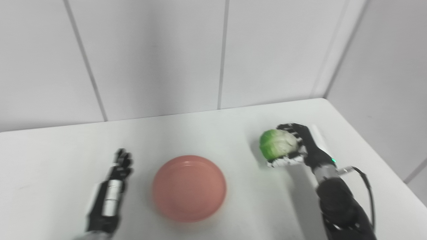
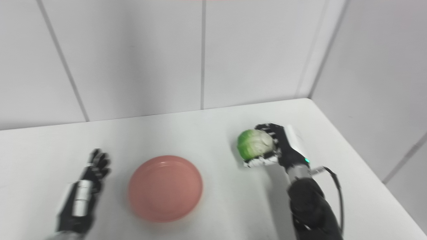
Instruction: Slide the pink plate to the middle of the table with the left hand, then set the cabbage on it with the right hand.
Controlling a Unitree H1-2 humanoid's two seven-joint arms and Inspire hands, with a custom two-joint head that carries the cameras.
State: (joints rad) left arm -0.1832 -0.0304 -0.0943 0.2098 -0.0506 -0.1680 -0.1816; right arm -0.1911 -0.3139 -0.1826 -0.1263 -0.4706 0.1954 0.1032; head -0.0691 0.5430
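Note:
The pink plate [image 1: 189,187] lies flat near the table's front middle, with nothing on it. My left hand [image 1: 115,181] rests just left of the plate, apart from it, fingers stretched forward and holding nothing. To the right of the plate, my right hand [image 1: 298,146] is shut on the green cabbage [image 1: 277,143], its fingers wrapped over the top and under the bottom. The cabbage sits slightly above the table surface, well clear of the plate.
The white table [image 1: 213,133] ends at a white panelled wall behind. Its right edge [image 1: 377,156] runs diagonally close to my right arm. A bare stretch of tabletop separates plate and cabbage.

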